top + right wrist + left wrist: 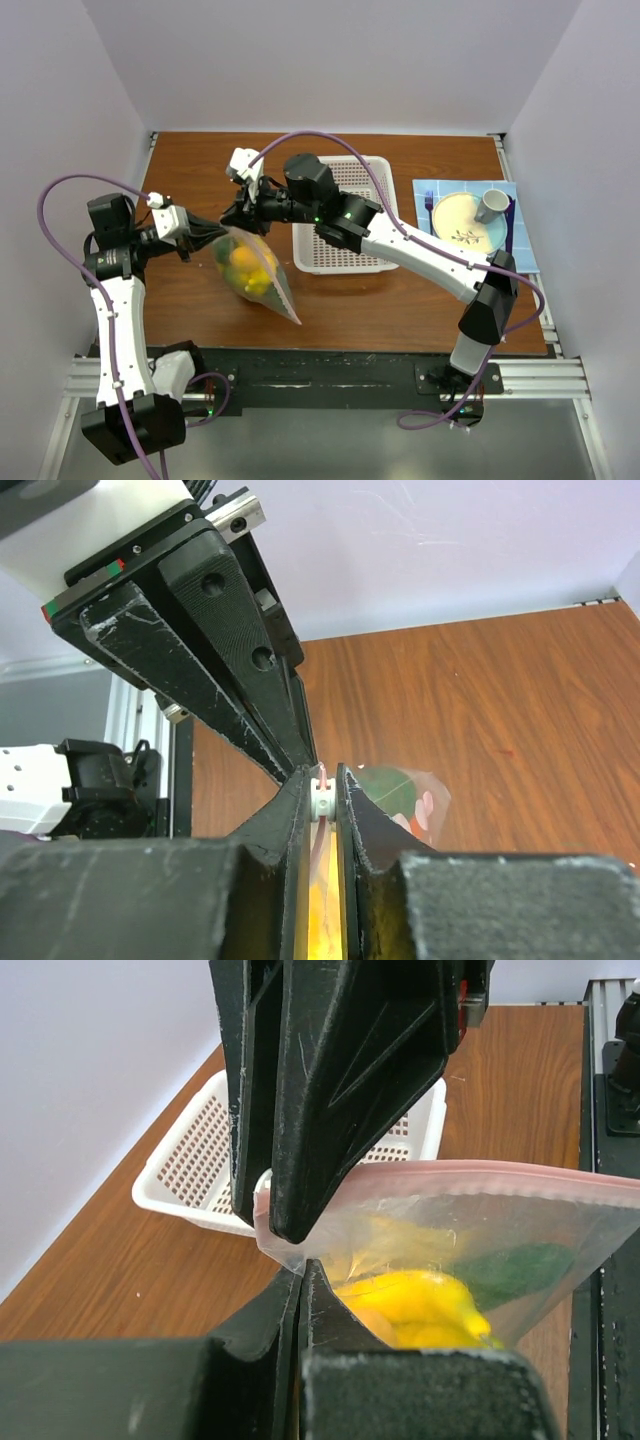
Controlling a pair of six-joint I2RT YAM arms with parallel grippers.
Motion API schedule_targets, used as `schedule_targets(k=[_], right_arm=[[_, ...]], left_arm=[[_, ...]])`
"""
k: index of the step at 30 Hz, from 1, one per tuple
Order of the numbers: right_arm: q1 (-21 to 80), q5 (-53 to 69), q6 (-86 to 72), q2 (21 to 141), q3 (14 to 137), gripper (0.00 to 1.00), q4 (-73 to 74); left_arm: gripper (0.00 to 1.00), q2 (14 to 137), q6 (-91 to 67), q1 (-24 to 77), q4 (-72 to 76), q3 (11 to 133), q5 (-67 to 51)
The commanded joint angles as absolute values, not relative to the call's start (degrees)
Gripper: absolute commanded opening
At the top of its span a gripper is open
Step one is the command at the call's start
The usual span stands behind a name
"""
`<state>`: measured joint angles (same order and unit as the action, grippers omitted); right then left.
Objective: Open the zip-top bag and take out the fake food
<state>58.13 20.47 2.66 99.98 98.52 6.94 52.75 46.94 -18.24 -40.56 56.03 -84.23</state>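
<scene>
The left claw [212,240] is pressed together on one top corner of the bag [265,285], right at the end of the pink zip strip [470,1168]. In the left wrist view its black fingers [330,1080] meet on the clear plastic with no gap between them.

The right claw [240,215] reaches in from the far side and pinches the same top edge just beside the left one. In the right wrist view its jaws stand nearly closed around a small white tab [322,802] on the zip line.

The bag hangs between the two claws over the left half of the desk [400,300], its lower corner pointing toward the near edge. It is not clear whether that corner touches the wood.

The food [248,265] is inside the bag. Yellow pieces and a green one show through the plastic.

The white basket [340,268] stands just right of the bag, under the right arm. A plate [455,218] with a mug [490,205] on it sits on a blue mat [425,190] at the far right, well apart from the bag.
</scene>
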Motion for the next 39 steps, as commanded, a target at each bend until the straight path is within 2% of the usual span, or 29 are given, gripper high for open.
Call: schedule_targets(k=[1,2,3,4,6,8,11,14,15,18,21,24,32,34,39], right_arm=[[58.27,19.25,2.99,98.26,100.11,0.02,7.21],[58.27,19.42,2.99,98.17,100.11,0.01,7.47],[58.27,19.42,2.99,98.26,99.93,0.01,7.64],[58.27,19.51,2.90,98.17,99.93,0.01,7.73],[58.27,19.60,2.90,98.17,99.84,0.00,7.91],[58.27,19.60,2.81,98.17,99.93,0.00,8.00],[58.27,19.60,2.81,98.09,100.46,0.00,8.26],[58.27,19.86,2.55,98.09,100.63,0.00,8.35],[58.18,19.95,2.55,98.17,100.55,0.00,8.35],[58.27,19.78,2.64,98.00,100.55,0.00,8.53],[58.18,19.69,2.72,97.74,100.63,0.00,8.79],[58.18,19.60,2.72,97.82,100.46,0.00,9.14],[56.52,16.96,5.01,93.52,93.61,0.00,10.63],[55.12,17.22,4.84,91.59,90.54,0.00,10.63],[53.79,17.49,4.39,88.68,84.65,0.00,9.40]], left_arm=[[0.11,53.00,50.28,-18.11,-43.77,59.14,-87.54],[0.17,53.09,49.84,-18.02,-43.86,59.50,-87.63],[0.35,53.26,49.49,-18.10,-43.77,60.02,-87.80],[0.44,53.78,49.22,-18.02,-43.77,60.99,-88.24],[0.52,54.40,48.78,-18.11,-43.86,61.87,-89.12],[0.52,54.93,48.78,-18.11,-43.60,62.40,-90.43],[0.48,55.72,48.17,-17.93,-42.37,62.32,-90.88],[0.34,56.77,47.11,-17.67,-41.31,62.58,-91.67],[0.23,57.04,47.20,-17.40,-41.22,62.67,-91.76],[0.06,57.30,47.11,-17.23,-40.61,62.93,-90.79],[0.00,57.04,46.23,-17.23,-39.90,63.37,-90.70],[0.00,56.69,41.77,-17.23,-36.40,63.63,-92.19],[0.00,54.76,14.38,-19.51,-8.73,62.67,-95.45],[0.00,54.58,11.52,-19.86,-4.15,62.58,-96.15],[0.00,55.19,10.55,-20.30,-4.04,63.46,-95.98]])
